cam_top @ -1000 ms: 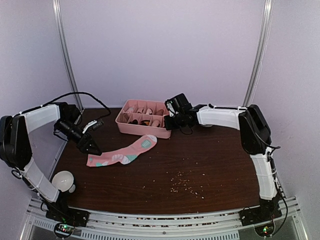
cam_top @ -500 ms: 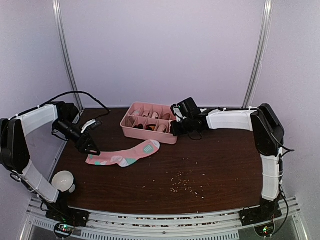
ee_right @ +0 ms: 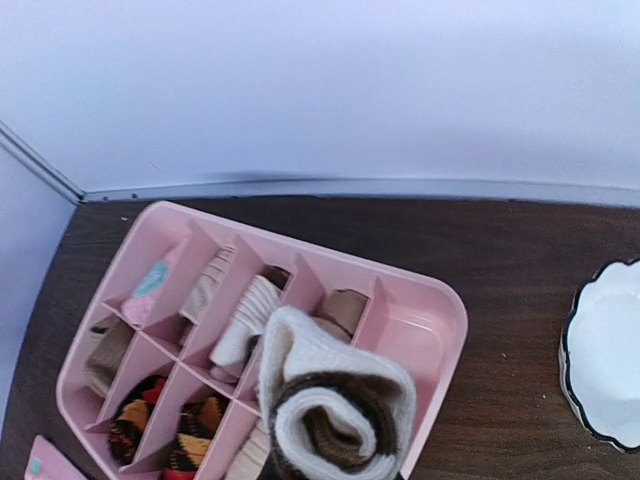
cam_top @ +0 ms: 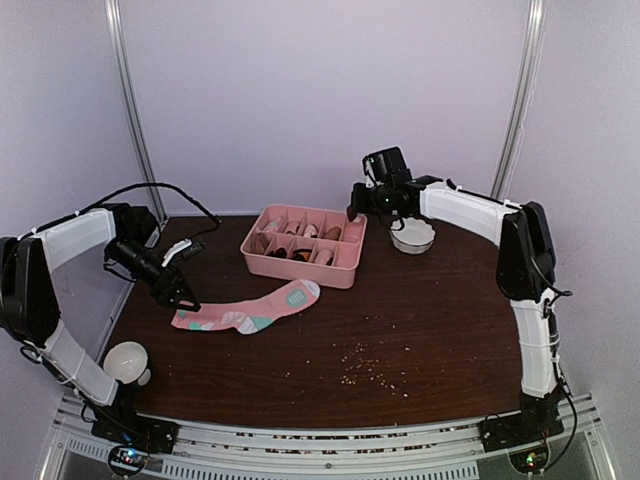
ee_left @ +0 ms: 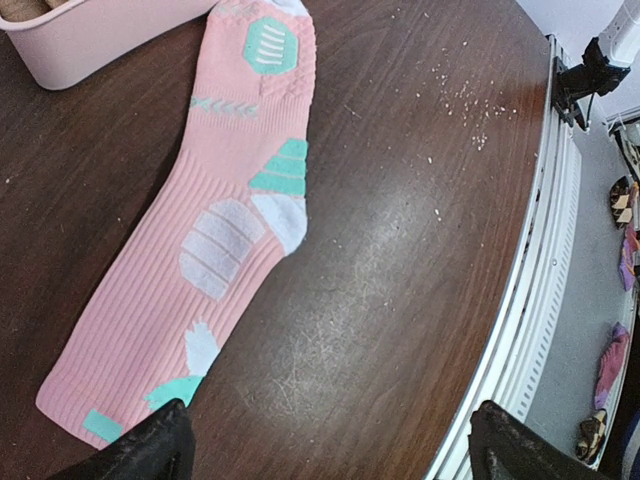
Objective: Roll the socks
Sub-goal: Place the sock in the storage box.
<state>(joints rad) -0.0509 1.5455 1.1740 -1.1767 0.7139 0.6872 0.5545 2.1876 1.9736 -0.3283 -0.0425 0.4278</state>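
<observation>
Top view: one pink sock (cam_top: pixel 247 310) lies flat on the desk (cam_top: pixel 440 320), left of centre. Long axis runs lower left to upper right, with the cuff at lower left and the toe just beside the front wall of the pink tray (cam_top: pixel 300 271). The left jaws are spread wide over the cuff end and hold nothing. The right jaws hang over the tray's far right corner; their load is too small to make out here. One white bowl (cam_top: pixel 412 238) sits right of the tray, one white cup (cam_top: pixel 127 360) at lower left. Crumbs (cam_top: pixel 370 366) lie scattered at lower centre.

Left wrist view: the pink sock (ee_left: pixel 225 215) runs from top centre down to lower left, with its ribbed cuff just beside the left fingertip (ee_left: pixel 150 452). The tray corner (ee_left: pixel 80 45) is at upper left.

Right wrist view: one cream sock (ee_right: pixel 335 420), rolled and showing brown bands, is at bottom centre, its spiral end facing the lens. The right jaws are pressed on it; the fingers themselves are hidden. Below lies the tray (ee_right: pixel 445 320), divided in two rows, most cells holding rolled socks. The roll blocks the lower right cells, so they cannot be counted. The bowl (ee_right: pixel 610 350) is at the right edge.
</observation>
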